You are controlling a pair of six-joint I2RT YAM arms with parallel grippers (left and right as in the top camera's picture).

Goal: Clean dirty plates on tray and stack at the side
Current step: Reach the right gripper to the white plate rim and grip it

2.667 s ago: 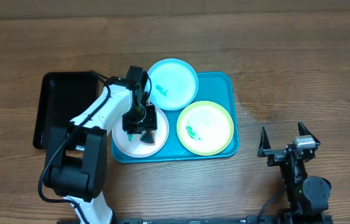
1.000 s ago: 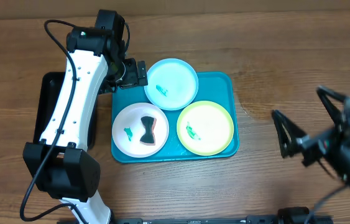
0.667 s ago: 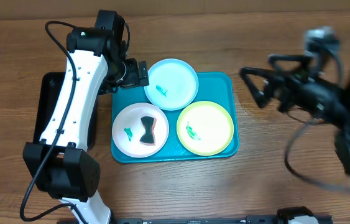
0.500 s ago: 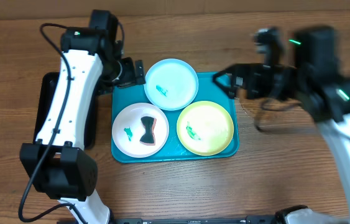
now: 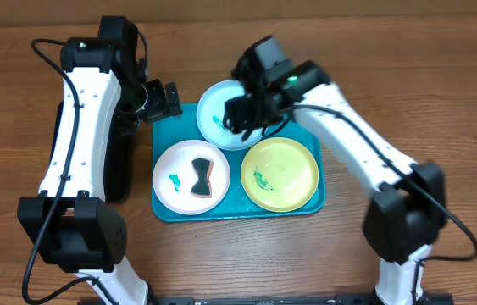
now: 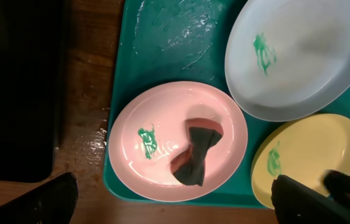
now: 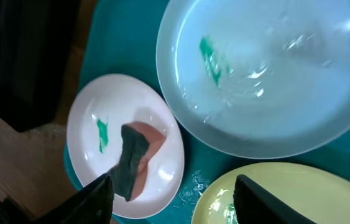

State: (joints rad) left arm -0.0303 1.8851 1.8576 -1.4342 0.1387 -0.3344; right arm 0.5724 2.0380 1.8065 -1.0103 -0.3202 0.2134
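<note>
The right gripper (image 5: 240,117) hangs above the light cyan plate (image 5: 219,95), fingers apart and holding nothing. Its arm stretches in a long white bow across the bench (image 5: 450,102), elbow bent, wrist turned down. Right below it, the cyan plate is round, smooth plastic with a shallow rim and a wet, glossy sheen, and a small teal-green smear (image 7: 210,55) sits near one edge. Just beside it lies the yellow-green plate (image 5: 296,165), glossy and of like size, with its own green smear (image 5: 261,180).

The left gripper (image 5: 167,98) hovers over the tray's far left corner, jaws spread wide and empty, with the arm raised tall and folded over at the wrist. Below and ahead of it sits the white plate (image 5: 170,161), which looks pinkish in the left wrist view. It carries a green smear (image 6: 148,140) and a crumpled sponge (image 6: 196,155), dark grey pinched like a bow, with a reddish pad.

All three plates rest in the turquoise tray (image 5: 310,114), a glossy rectangle with rounded corners, a raised rim and water beads. A black tray (image 5: 124,169) lies just beside it, under the left arm.
</note>
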